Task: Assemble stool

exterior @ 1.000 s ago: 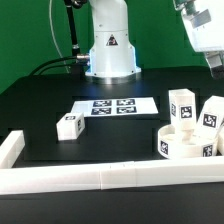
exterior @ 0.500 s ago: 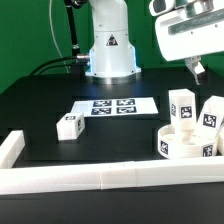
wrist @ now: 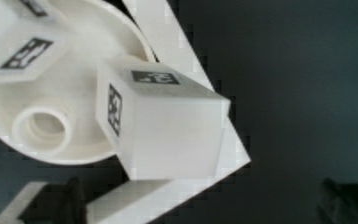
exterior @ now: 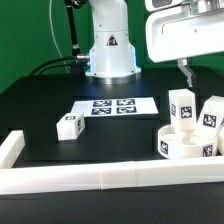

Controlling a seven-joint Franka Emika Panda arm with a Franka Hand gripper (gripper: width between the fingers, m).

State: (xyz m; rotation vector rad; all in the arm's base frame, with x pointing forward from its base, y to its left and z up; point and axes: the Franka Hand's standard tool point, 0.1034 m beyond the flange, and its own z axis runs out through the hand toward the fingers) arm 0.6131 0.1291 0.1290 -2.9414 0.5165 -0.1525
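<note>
Front exterior; wrist close above seat [wrist: 30, 98]

The seat [exterior: 187, 146], at the lower right of the exterior view, looks like smooth white plastic with a dull sheen, and so do the legs [exterior: 181, 104]. The bench [exterior: 40, 100] is matt black. The marker board [exterior: 112, 106] is flat, matt white. The arm's base [exterior: 110, 45], top centre, is glossy white.

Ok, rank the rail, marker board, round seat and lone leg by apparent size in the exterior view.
1. rail, largest
2. marker board and round seat: too alike to rank, and the seat is nearer the camera
3. lone leg, smallest
</note>
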